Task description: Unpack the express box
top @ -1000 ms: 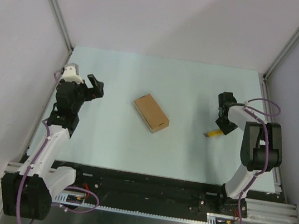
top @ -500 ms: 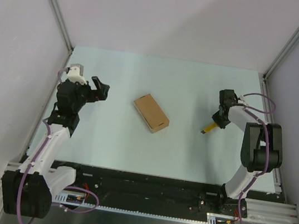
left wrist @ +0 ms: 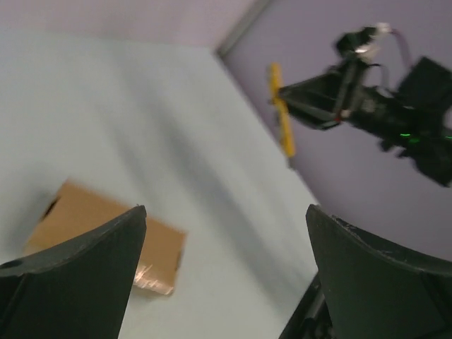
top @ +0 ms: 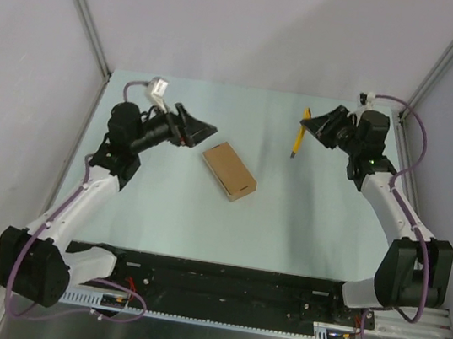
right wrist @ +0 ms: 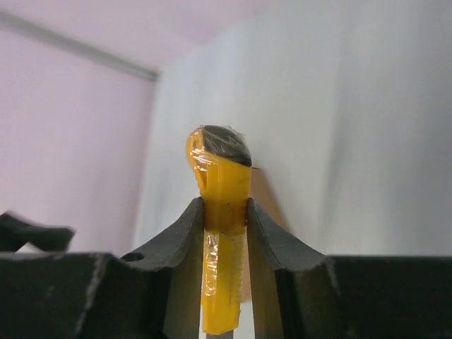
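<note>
The express box [top: 229, 171], a flat brown carton, lies closed on the pale table at the centre, and shows low in the left wrist view [left wrist: 106, 233]. My left gripper [top: 198, 128] hovers just left of its far end, jaws wide open and empty [left wrist: 224, 212]. My right gripper [top: 311, 129] is raised at the back right, shut on a slim yellow utility knife [top: 301, 135] that hangs blade end down above the table. In the right wrist view the knife [right wrist: 224, 183] is pinched between both fingers [right wrist: 226, 206], with a sliver of the box [right wrist: 265, 201] behind it.
Grey walls and metal frame posts [top: 433, 68] close in the table on three sides. The black rail [top: 218, 283] with the arm bases runs along the near edge. The right arm and knife [left wrist: 282, 120] are in the left wrist view.
The right gripper has lifted the knife off the table and swung it up and back toward the middle. The left arm has reached out to the right, toward the box.
</note>
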Robot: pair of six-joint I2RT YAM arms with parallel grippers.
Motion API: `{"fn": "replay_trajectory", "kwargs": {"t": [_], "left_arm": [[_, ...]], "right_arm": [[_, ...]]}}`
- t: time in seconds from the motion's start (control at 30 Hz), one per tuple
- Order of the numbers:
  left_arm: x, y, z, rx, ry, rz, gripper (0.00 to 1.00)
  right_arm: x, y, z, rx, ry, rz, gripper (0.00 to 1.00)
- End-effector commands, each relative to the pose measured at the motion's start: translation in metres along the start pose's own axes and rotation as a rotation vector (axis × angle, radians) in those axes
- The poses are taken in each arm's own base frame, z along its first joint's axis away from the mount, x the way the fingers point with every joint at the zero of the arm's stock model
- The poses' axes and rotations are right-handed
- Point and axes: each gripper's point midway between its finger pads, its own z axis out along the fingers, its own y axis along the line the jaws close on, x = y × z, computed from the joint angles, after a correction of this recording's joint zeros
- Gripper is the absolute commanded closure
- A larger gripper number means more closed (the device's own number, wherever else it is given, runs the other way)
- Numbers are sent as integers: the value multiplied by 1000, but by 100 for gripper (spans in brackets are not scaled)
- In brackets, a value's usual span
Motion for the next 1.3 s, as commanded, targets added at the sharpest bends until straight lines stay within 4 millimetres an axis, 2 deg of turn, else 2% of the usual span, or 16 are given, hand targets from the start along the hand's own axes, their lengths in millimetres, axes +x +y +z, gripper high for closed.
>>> {"fn": "replay_trajectory", "kwargs": {"t": [0.0,0.03,0.07,0.13,0.17,0.2,0.23,0.27,0.37,0.5,0.57,0.67,0.8,0.9,1.07,1.27], "left_arm": [[-37,-110,12,312,-27,87,0],[-36,-122,14,351,-13,98,0],[-27,-134,22,392,25,98,0],[-31,-162,23,475,36,124,0],[-26,-177,24,523,55,132,0],[-23,-182,29,543,75,125,0],[-28,-195,29,572,70,132,0],[-24,-204,31,594,84,125,0],[-26,-224,32,646,93,112,0],[-31,-252,29,722,87,119,0],[-26,-264,28,777,105,125,0],[-32,-287,16,892,103,129,0],[-42,-309,0,1006,72,87,0],[-38,-316,1,1035,84,77,0],[-25,-332,-8,1122,97,107,0],[-17,-339,-17,1201,94,120,14]], "right_arm": [[-22,123,-50,-515,-10,-70,90],[-23,147,-66,-625,2,-62,90],[-24,160,-77,-686,4,-66,90],[-26,190,-104,-830,-4,-102,91],[-26,200,-114,-874,21,-61,92],[-25,210,-125,-924,34,-56,93],[-22,223,-142,-1011,38,-108,94],[-23,235,-157,-1062,69,-87,95],[-21,260,-195,-1183,79,-179,96],[-17,278,-223,-1232,79,-272,97],[-17,284,-232,-1248,73,-293,97],[-16,294,-246,-1280,53,-317,100],[-16,301,-253,-1296,36,-316,100],[-14,305,-254,-1304,35,-314,100],[-13,309,-254,-1312,35,-311,100],[-12,313,-257,-1333,51,-320,100]]}}
